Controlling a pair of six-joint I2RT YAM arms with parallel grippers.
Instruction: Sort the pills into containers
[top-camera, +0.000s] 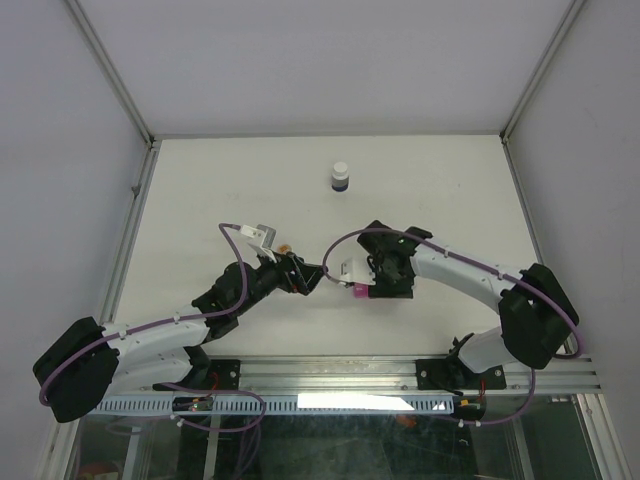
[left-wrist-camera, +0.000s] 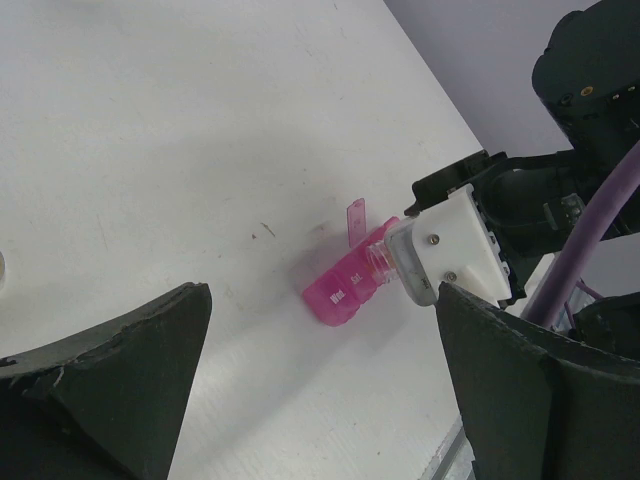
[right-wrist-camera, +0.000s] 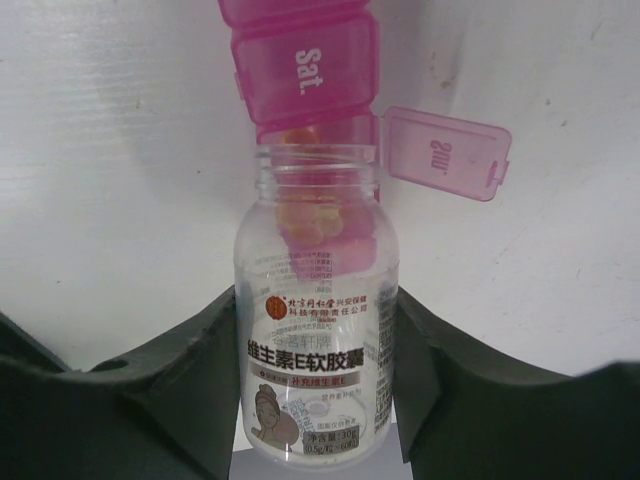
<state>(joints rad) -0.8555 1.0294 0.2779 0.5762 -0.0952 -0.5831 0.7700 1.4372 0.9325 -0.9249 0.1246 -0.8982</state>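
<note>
The pink pill organizer (right-wrist-camera: 300, 55) lies on the table between the two arms (top-camera: 357, 292). One compartment lid (right-wrist-camera: 445, 150) is flipped open, beside the one marked "Sat.". My right gripper (right-wrist-camera: 315, 310) is shut on a clear uncapped vial (right-wrist-camera: 315, 370). The vial is tipped with its mouth over the open compartment. Orange pills (right-wrist-camera: 312, 222) sit at the vial's neck, and one shows in the compartment. My left gripper (left-wrist-camera: 322, 300) is open and empty, just left of the organizer (left-wrist-camera: 340, 290) in the top view (top-camera: 305, 277).
A dark bottle with a white cap (top-camera: 340, 178) stands upright at the far middle of the table. A small orange thing (top-camera: 285, 247) lies by the left wrist. The table's near edge rail (top-camera: 330, 375) runs well behind both grippers.
</note>
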